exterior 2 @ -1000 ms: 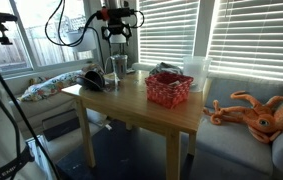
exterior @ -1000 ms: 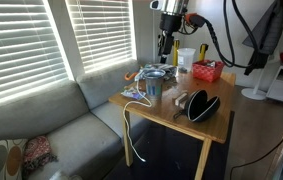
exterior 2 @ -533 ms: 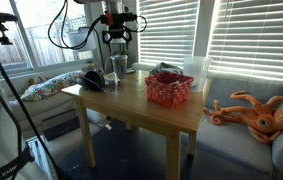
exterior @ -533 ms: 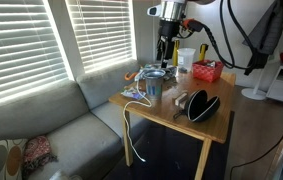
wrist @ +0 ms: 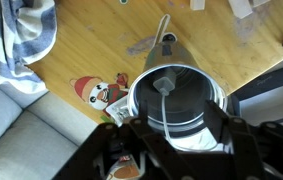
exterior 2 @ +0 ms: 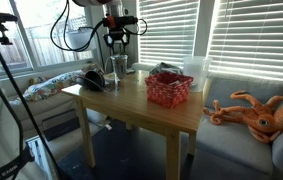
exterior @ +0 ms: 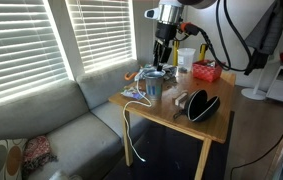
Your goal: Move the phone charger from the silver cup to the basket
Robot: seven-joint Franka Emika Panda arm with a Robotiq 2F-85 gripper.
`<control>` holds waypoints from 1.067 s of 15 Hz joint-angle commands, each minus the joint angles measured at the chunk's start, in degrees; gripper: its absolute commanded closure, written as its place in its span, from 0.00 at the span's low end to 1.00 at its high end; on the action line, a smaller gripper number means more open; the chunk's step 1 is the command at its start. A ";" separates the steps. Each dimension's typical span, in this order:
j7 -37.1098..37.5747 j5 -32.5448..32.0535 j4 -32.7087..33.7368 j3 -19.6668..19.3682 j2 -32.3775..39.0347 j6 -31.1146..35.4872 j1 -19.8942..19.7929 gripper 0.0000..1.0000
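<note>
Gripper [exterior: 162, 50] hangs directly above the silver cup [wrist: 176, 95], jaws spread wide and holding nothing. The phone charger [wrist: 162, 88] lies inside the cup, its plug end down. Recommended: descend straight and close on the cable inside the rim without knocking the cup, then lift high before crossing to the basket [exterior: 206, 71].

Wooden table [exterior 2: 131, 98] — silver cup [exterior: 153, 88], red basket [exterior 2: 168, 90], black case [exterior: 203, 106] on top

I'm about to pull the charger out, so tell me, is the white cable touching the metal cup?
Touching. In the wrist view, the white cable has its plug end sitting down inside the metal cup, which holds it.
</note>
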 commanded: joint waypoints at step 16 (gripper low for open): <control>-7.96 9.47 3.12 0.13 6.68 2.80 -0.26 0.64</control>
